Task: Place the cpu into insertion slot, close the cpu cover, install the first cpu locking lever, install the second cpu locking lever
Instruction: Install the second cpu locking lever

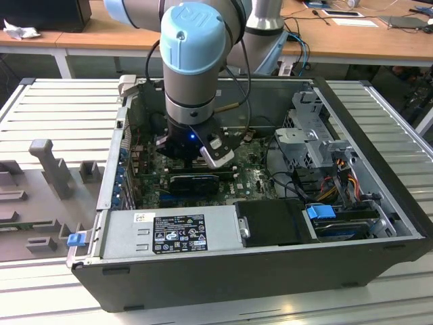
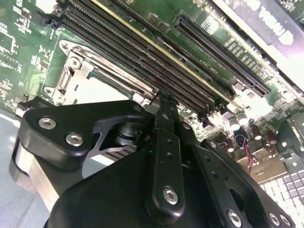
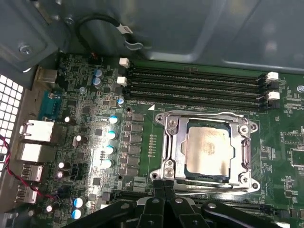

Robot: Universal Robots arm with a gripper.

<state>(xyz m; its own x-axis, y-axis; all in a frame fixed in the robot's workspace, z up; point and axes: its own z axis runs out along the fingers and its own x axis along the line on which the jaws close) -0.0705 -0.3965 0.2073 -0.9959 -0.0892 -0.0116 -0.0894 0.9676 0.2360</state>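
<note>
The cpu (image 3: pixel 206 149), pale silver-grey, lies flat in the insertion slot (image 3: pixel 250 124) on the green motherboard. The cpu cover (image 3: pixel 173 142), a silver frame plate, is down around it, and the chip shows through its window. A thin wire lever (image 3: pixel 209 114) runs along one side of the socket and another lever (image 3: pixel 213 188) along the opposite side. My gripper (image 3: pixel 164 183) is shut, its black fingertips pressed together at the socket's edge beside that second lever. In the second wrist view my gripper (image 2: pixel 164 99) hovers just past the socket (image 2: pixel 76 71). The arm (image 1: pixel 189 74) reaches down into the open computer case.
Long black memory slots (image 3: pixel 190 83) run beside the socket. Capacitors (image 3: pixel 110 135) and rear ports (image 3: pixel 35 130) stand nearby. The case holds a power supply (image 1: pixel 169 233), a black card (image 1: pixel 195 181), a drive cage (image 1: pixel 311 135) and loose cables (image 1: pixel 338 169).
</note>
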